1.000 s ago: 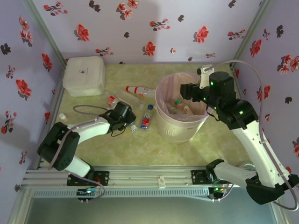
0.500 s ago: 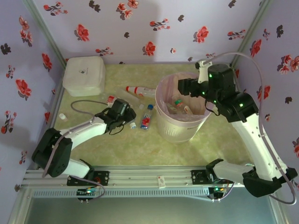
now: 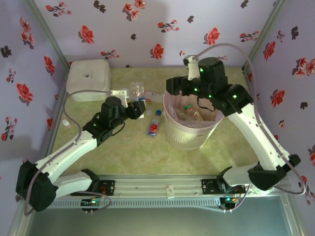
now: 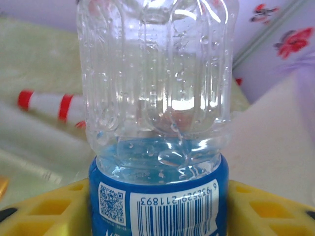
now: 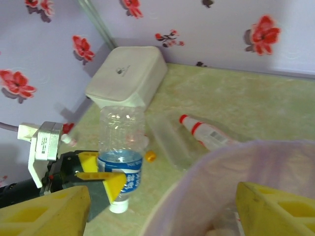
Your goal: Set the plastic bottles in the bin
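We see a clear bottle (image 4: 157, 98) with a blue label (image 4: 157, 204) between yellow fingers (image 4: 44, 211). The bin (image 3: 189, 135) is white with a pale pink liner (image 3: 169, 105), the counter (image 3: 142, 152) marbled pale green, the walls (image 3: 147, 34) lilac with red flowers.

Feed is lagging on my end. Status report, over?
Left hand shut on bottle, cap down. Right hand open over bin rim, possibly blocking the drop. Loose bottles on table.

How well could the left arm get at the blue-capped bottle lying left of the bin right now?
Probably not yet: its fingers are shut on a blue-labelled bottle. Otherwise the way looks free, with the lying bottle on bare table nearby.
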